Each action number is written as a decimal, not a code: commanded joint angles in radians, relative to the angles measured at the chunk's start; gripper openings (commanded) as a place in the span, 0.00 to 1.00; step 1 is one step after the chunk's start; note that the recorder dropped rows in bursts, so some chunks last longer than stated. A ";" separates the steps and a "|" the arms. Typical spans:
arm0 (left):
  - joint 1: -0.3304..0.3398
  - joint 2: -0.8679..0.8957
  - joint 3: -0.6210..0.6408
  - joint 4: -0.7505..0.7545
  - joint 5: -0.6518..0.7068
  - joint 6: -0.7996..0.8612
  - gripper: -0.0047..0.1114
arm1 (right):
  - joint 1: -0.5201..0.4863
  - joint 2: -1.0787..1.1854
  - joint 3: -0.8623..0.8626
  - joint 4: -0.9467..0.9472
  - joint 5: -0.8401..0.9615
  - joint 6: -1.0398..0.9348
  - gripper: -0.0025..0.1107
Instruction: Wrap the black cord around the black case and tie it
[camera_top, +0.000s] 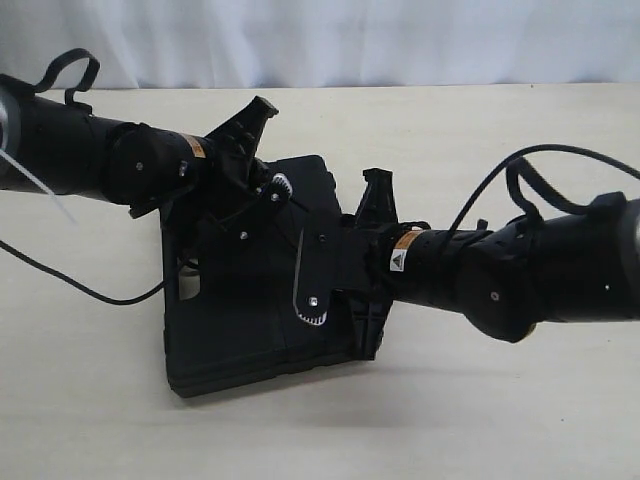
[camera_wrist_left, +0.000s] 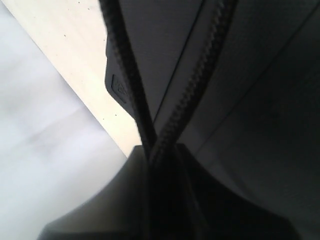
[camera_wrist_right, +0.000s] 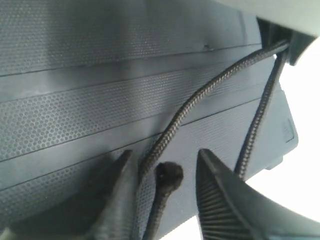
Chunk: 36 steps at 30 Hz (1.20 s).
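Observation:
The black case (camera_top: 235, 340) lies flat on the pale table, with both arms over it. In the left wrist view two braided strands of the black cord (camera_wrist_left: 125, 75) run across the case (camera_wrist_left: 260, 100) and meet inside my left gripper (camera_wrist_left: 155, 150), which is shut on them. My right gripper (camera_wrist_right: 165, 154) hangs open just above the ribbed case (camera_wrist_right: 75, 85). One cord strand (camera_wrist_right: 210, 85) and the fuzzy cord end (camera_wrist_right: 169, 173) lie between its fingers (camera_wrist_right: 220, 200). In the exterior view my left gripper (camera_top: 262, 185) and right gripper (camera_top: 318, 275) hide the cord against the case.
A thin black robot cable (camera_top: 90, 288) trails over the table at the left. Another cable (camera_top: 500, 175) loops above the right arm. A white backdrop (camera_top: 350, 40) closes the far side. Bare table (camera_top: 480, 420) surrounds the case.

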 joint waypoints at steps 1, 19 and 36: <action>-0.006 0.002 0.000 -0.002 -0.007 -0.010 0.04 | -0.005 0.018 0.006 0.003 -0.013 -0.004 0.19; -0.006 0.002 0.000 -0.089 -0.007 -0.010 0.04 | -0.118 -0.422 0.006 0.010 0.116 0.317 0.06; 0.038 -0.216 -0.002 -0.363 0.156 -1.091 0.55 | -0.608 -0.527 0.006 0.010 0.149 0.707 0.06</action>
